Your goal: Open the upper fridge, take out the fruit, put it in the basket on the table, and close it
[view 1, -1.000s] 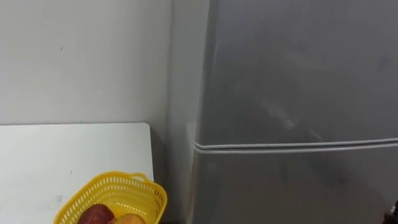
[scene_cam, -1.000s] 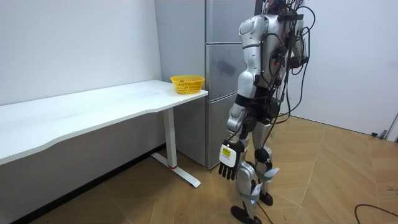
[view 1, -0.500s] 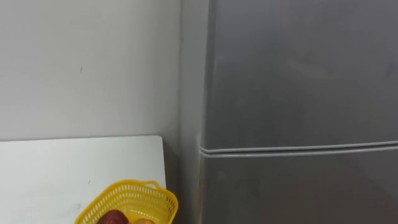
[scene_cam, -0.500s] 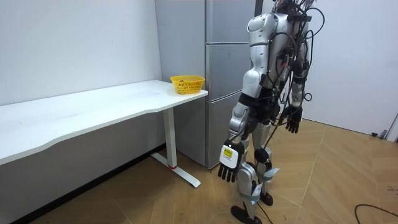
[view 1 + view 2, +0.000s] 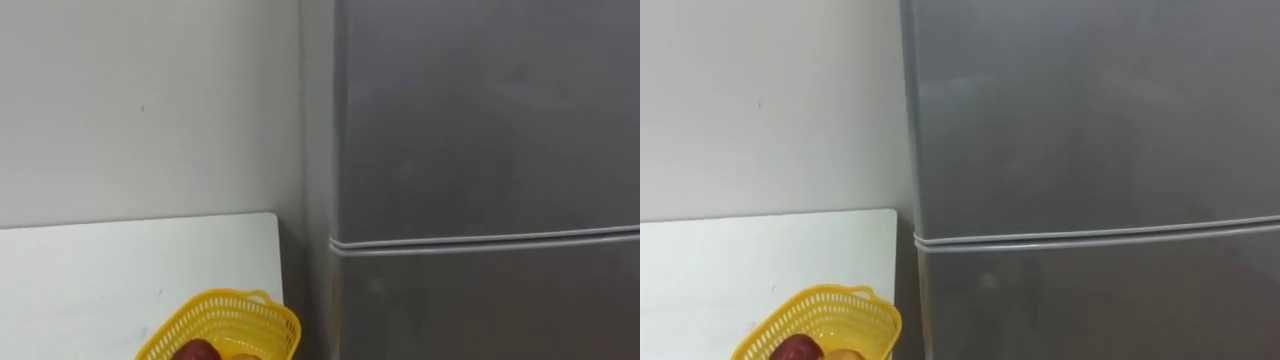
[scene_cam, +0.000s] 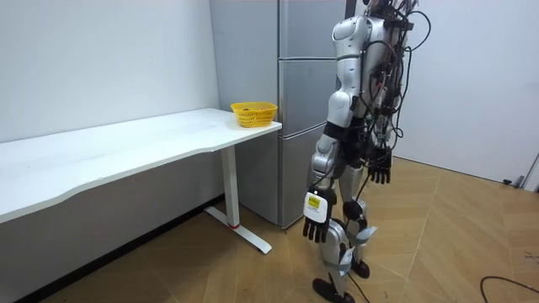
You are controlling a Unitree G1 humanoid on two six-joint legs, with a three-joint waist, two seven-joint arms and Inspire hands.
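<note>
Grey fridge [image 5: 480, 290] right in front of robot, upper door [image 5: 480, 110] shut. White bench [image 5: 90, 270] just beside it, on robot's left. Yellow basket [image 5: 225, 320] at bench corner nr fridge, w/ red fruit [image 5: 197, 351] inside. Arms hang down: left hand [image 6: 315, 229] & right hand [image 6: 381, 172] w/ fingers relaxed, apart, holding nothing
</note>
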